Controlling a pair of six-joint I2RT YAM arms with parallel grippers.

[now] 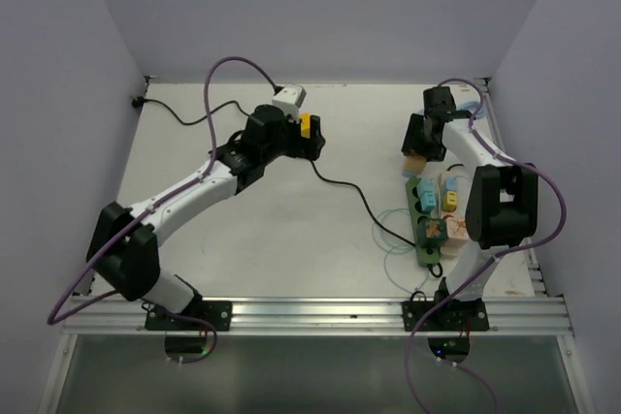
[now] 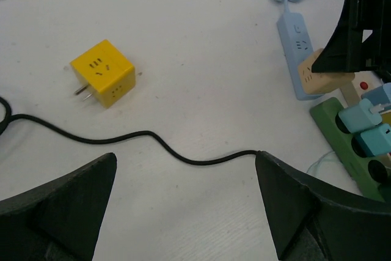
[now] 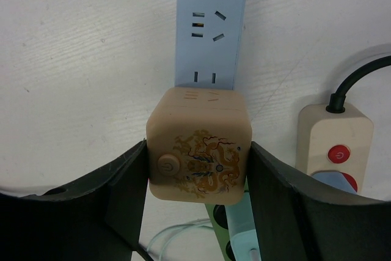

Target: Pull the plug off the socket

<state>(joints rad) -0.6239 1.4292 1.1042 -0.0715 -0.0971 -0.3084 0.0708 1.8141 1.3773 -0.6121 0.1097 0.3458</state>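
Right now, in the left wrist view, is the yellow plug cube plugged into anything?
No: the yellow plug cube lies alone on the table, its two metal prongs bare.

left gripper (image 2: 183, 212): bare worktop (image 2: 201, 41) is left ahead, crossed only by a black cable (image 2: 153, 136); a yellow cube (image 2: 102, 73) is set ahead-left | right gripper (image 3: 198, 151): the finger gap is filled by the tan cube plug (image 3: 198, 169); passage ahead is blocked by the light blue strip (image 3: 211, 29), rightward by a beige strip (image 3: 333, 139), palm-side by the dark green socket (image 2: 327, 117)
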